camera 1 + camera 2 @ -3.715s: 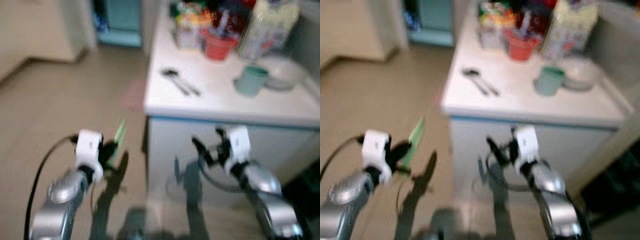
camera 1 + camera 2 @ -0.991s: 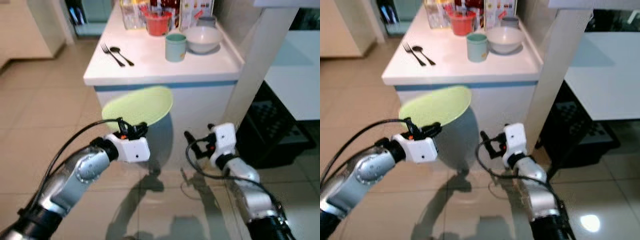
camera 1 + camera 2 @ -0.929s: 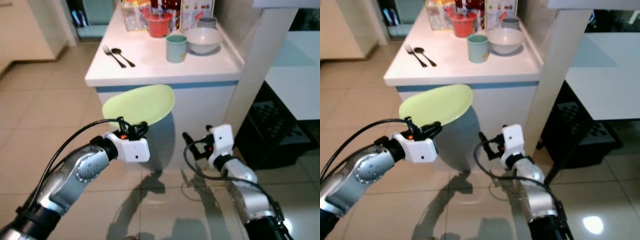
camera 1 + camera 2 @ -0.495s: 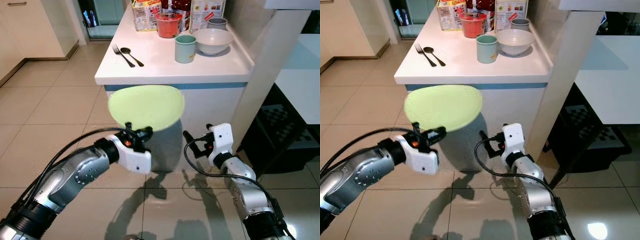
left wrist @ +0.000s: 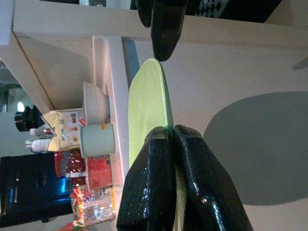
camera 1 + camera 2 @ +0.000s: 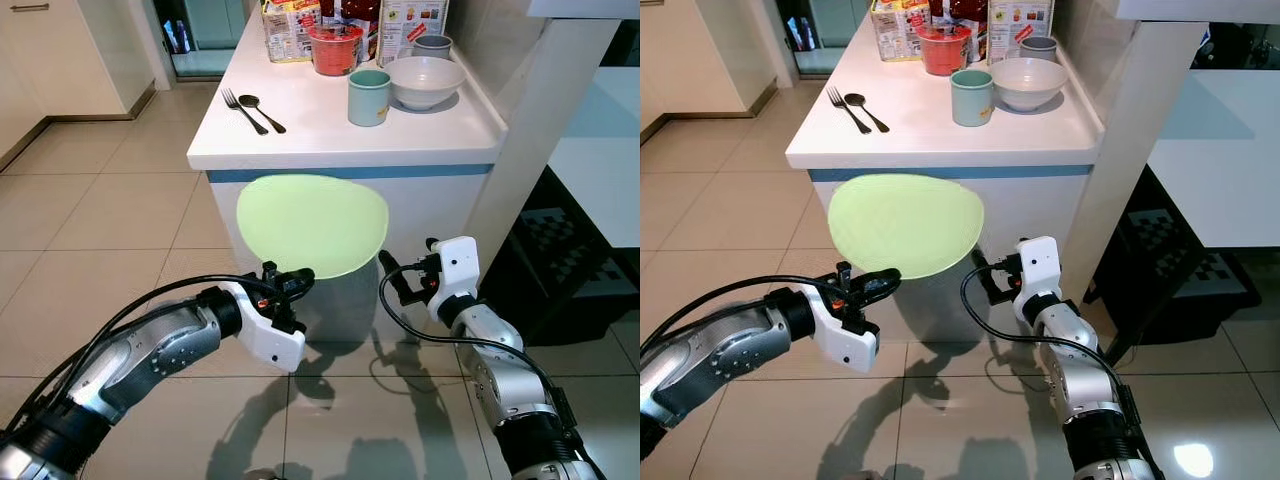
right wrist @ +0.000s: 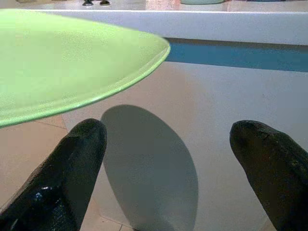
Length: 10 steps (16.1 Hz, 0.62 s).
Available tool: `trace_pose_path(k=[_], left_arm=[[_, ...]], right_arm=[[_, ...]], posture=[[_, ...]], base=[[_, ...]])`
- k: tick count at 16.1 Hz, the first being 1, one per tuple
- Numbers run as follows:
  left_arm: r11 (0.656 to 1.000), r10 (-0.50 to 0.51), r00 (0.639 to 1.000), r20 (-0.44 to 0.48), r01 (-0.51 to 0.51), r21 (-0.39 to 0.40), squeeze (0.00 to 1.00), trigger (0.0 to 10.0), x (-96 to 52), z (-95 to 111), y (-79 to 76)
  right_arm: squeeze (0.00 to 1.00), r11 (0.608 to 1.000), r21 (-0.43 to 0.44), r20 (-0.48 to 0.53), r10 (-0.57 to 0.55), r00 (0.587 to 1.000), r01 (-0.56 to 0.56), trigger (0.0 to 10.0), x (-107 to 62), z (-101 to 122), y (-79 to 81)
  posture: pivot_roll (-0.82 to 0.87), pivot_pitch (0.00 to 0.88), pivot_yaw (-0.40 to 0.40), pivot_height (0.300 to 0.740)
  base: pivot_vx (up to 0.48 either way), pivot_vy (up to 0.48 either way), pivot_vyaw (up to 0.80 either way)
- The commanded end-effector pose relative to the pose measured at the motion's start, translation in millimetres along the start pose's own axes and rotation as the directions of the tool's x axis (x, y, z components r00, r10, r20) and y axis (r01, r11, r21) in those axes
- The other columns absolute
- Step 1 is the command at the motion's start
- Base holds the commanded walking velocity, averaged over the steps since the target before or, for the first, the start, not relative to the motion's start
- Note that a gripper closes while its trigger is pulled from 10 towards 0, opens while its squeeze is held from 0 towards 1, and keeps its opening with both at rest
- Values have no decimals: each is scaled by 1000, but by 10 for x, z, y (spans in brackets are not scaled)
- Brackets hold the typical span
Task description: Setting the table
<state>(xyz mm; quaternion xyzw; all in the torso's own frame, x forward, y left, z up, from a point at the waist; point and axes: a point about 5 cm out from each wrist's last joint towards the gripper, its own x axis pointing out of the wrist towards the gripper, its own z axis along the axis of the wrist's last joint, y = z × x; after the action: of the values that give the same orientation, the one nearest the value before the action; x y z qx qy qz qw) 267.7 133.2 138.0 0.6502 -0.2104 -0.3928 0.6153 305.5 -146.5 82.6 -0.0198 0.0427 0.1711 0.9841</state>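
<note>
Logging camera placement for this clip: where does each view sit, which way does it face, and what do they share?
Left eye view: head, looking down at the counter; both arms show.
Right eye view: same scene, slightly offset.
Left wrist view: along the left claw, shut on the green plate.
Right wrist view: along the open right claw, toward the counter front.
Shared: all show the plate.

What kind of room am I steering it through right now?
Most likely a home kitchen or dining corner: a white counter carries a fork, a cup, a bowl and food packets, above a tiled floor.
</note>
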Motion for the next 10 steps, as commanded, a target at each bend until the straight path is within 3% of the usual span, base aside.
trace_pose_path(k=[1,5,6,7,10], left_arm=[[998,44,999,5,-44,37,0,10000,6,-20,98],[998,49,999,15,-50,40,0,10000,25,-11,97],[998,50,999,19,-51,43,0,10000,27,-13,102],[998,49,999,22,-50,46,0,10000,27,-13,103],[997,50,998,26,-51,50,0,10000,29,-15,104]], right_arm=[[0,1000,11,10,4,1000,-4,10000,28,45,-17],[0,995,103,32,17,999,-20,10000,41,115,-5],[0,963,268,45,17,999,-29,10000,65,161,7],[0,936,351,55,16,998,-34,10000,79,183,20],[0,880,474,51,18,999,-40,10000,103,181,65]], posture=[[120,0,46,740],[115,0,44,740],[117,0,46,740],[117,0,47,740],[117,0,46,740]], base=[[0,0,0],[0,0,0],[0,0,0],[0,0,0],[0,0,0]])
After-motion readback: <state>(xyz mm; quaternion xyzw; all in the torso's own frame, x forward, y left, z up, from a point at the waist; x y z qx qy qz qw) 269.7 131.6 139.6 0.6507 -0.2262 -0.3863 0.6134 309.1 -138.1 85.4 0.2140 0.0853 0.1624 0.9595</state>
